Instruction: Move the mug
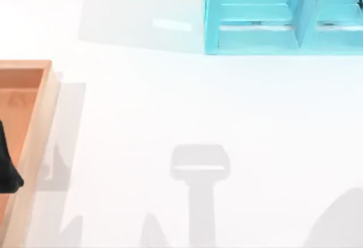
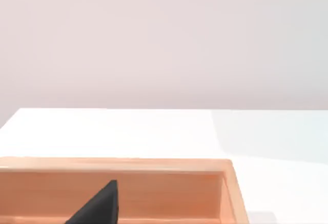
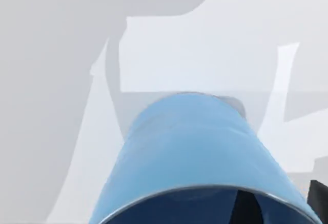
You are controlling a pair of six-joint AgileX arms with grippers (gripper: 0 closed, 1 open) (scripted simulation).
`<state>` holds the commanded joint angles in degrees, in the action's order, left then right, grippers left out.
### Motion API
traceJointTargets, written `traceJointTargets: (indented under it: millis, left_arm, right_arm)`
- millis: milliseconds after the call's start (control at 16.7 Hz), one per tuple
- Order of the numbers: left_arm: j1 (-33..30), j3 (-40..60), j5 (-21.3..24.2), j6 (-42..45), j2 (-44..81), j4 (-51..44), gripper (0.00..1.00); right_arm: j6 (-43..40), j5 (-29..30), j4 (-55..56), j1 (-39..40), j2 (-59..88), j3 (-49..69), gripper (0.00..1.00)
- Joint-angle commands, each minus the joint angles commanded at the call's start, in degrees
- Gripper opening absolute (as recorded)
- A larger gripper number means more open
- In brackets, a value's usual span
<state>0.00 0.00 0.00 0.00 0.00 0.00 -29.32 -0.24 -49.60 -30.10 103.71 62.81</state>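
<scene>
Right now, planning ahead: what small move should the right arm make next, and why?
Probably carry the mug toward the table's bare middle: the right end effector grips its rim, the turquoise shelf stands far right, and the left end effector sits over the wooden tray.

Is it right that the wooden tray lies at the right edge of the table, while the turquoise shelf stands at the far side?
Not quite. The top view shows the wooden tray at the table's left edge, not the right. The turquoise shelf does stand at the far side, toward the right.
</scene>
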Motion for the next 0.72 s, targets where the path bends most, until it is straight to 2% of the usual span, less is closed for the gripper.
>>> traceJointTargets:
  millis: [360,720]
  left_arm:
    - [0.0,0.0,0.0,0.0,0.0,0.0,1.00]
    - [0.0,0.0,0.0,0.0,0.0,0.0,1.00]
  right_arm:
    - [0.0,0.0,0.0,0.0,0.0,0.0,0.98]
    - [0.0,0.0,0.0,0.0,0.0,0.0,1.00]
